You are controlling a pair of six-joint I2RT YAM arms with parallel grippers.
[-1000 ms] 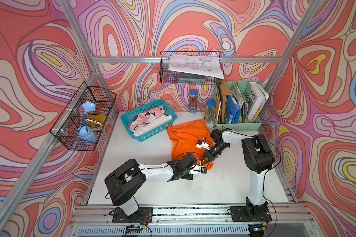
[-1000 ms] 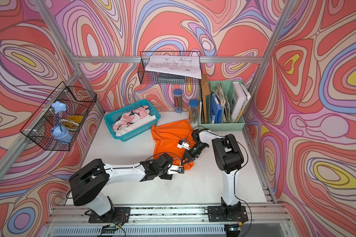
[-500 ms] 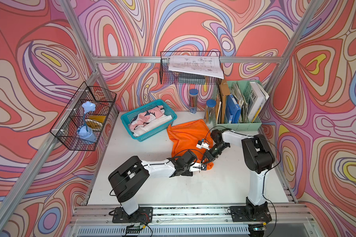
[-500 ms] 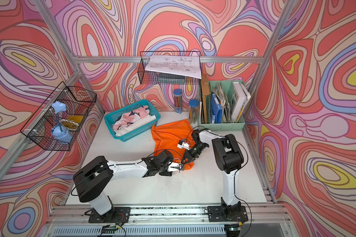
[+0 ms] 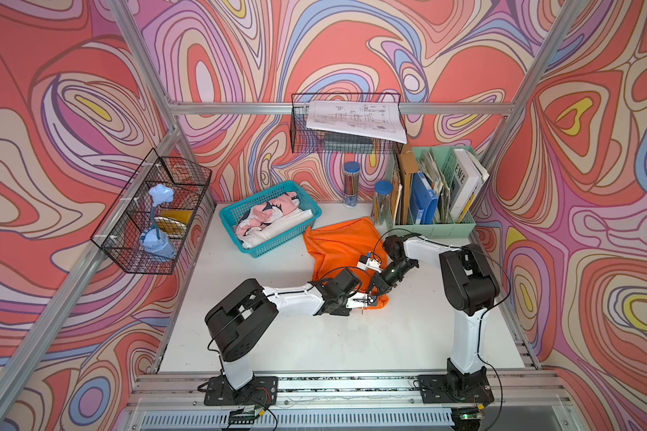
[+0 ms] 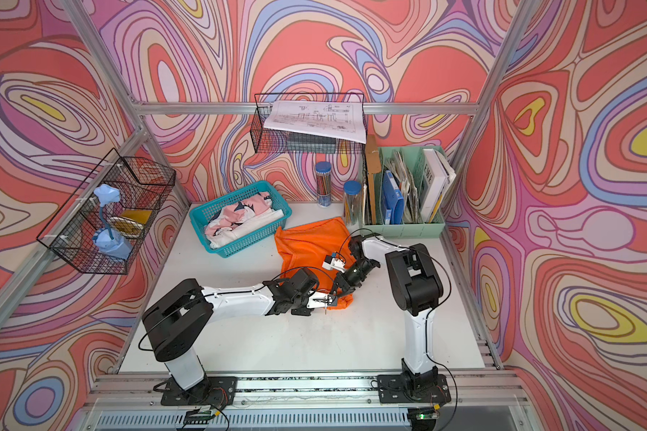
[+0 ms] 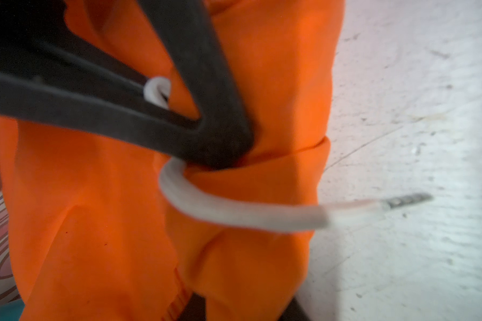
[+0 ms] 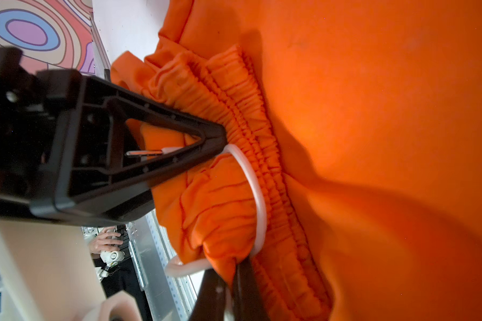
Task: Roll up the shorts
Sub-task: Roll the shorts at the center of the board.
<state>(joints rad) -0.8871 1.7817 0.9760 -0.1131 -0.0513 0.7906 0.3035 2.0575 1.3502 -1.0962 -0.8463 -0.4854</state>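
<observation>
The orange shorts (image 5: 337,242) (image 6: 309,240) lie on the white table, spread toward the back, with the gathered waistband end bunched at the front. Both grippers meet at that bunched end. My left gripper (image 5: 367,299) (image 6: 329,298) comes in low from the left. In the left wrist view orange fabric (image 7: 95,222) fills the gap between its jaws (image 7: 242,311). My right gripper (image 5: 375,290) (image 6: 338,287) is shut on a fold of the waistband (image 8: 231,278). The white drawstring (image 7: 234,211) (image 8: 258,194) loops out beside both grips.
A teal basket (image 5: 314,214) with patterned and white cloth stands behind the shorts on the left. A green file organizer (image 5: 434,228) and two jars (image 5: 351,183) (image 5: 382,201) line the back. Wire baskets hang on the left wall (image 5: 154,212) and the back wall (image 5: 346,127).
My left gripper has moved right onto the bunched end of the shorts, and its jaws have closed on the fabric. The right arm has stayed where it was.
</observation>
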